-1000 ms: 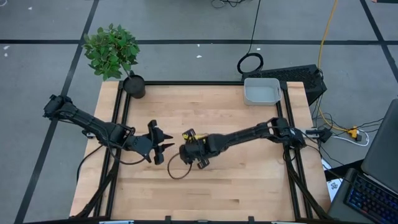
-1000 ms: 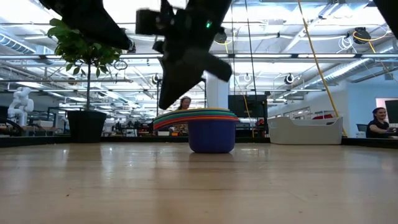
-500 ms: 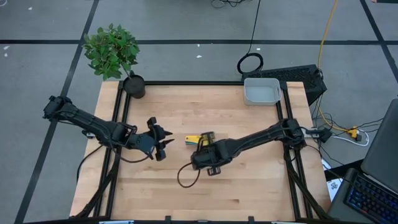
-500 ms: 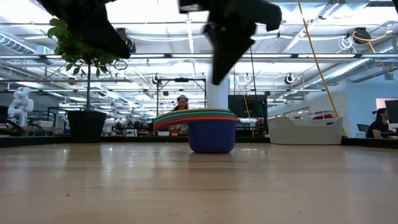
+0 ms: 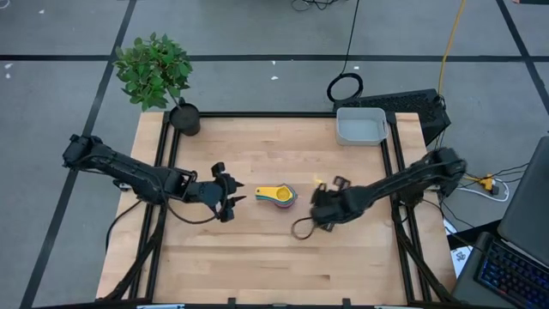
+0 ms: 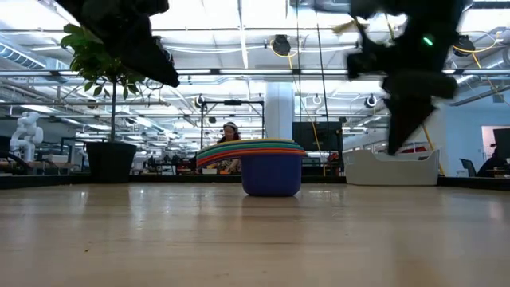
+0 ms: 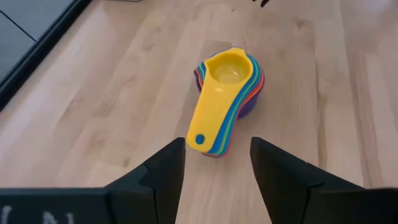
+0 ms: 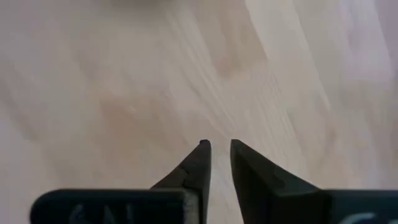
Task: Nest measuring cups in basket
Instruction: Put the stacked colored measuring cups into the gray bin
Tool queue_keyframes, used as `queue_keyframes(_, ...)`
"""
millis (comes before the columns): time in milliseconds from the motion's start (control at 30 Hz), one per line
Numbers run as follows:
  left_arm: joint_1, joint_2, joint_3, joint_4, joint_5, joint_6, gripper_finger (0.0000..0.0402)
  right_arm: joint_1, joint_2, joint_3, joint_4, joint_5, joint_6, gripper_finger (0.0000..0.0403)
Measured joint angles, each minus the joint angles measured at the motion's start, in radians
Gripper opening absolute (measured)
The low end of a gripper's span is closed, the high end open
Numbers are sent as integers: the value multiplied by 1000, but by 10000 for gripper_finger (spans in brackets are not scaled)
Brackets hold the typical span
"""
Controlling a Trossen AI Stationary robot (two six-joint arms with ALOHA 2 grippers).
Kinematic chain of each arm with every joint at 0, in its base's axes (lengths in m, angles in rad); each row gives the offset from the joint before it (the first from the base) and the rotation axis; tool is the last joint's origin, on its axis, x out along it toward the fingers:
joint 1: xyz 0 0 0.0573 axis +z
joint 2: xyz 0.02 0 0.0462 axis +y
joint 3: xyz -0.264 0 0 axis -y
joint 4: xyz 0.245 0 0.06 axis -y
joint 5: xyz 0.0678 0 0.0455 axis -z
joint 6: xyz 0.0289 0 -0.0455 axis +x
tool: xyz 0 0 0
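The measuring cups (image 5: 276, 196) stand nested in one stack on the table's middle, the yellow one on top and a dark blue bowl at the bottom (image 6: 272, 174). Their handles (image 7: 211, 127) point toward my left gripper. My left gripper (image 5: 232, 200) (image 7: 217, 144) is open, just left of the handle ends and touching nothing. My right gripper (image 5: 328, 183) (image 8: 217, 144) hovers right of the stack over bare wood, with a narrow gap between its fingertips and nothing held. The light grey basket (image 5: 360, 126) (image 6: 392, 167) sits at the far right corner.
A black pot with a green plant (image 5: 184, 118) (image 6: 111, 159) stands at the table's far left corner. Bare wood (image 5: 283, 257) lies in front of the stack toward the near edge. A cable loop (image 5: 300, 228) hangs by the right arm.
My right gripper has drawn away from above the stack toward the table's right, leaving the nested cups uncovered. My left gripper has edged a little right, toward the cups' handles. The stack has stayed where it was.
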Motion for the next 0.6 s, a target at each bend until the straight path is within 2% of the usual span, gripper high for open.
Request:
queue_keyframes(267, 46, 37, 20, 20, 65, 1, 191, 0, -238, -379, 45, -32, 253, 80)
queue_keyframes(333, 46, 42, 21, 36, 65, 5, 191, 6, -290, -441, 50, -70, 283, 69)
queue_keyframes(467, 46, 43, 20, 35, 64, 23, 191, 45, -376, -519, 101, -77, 297, 13)
queue_keyframes(600, 46, 43, 20, 37, 64, 24, 191, 95, -431, -545, 176, 46, 279, 3)
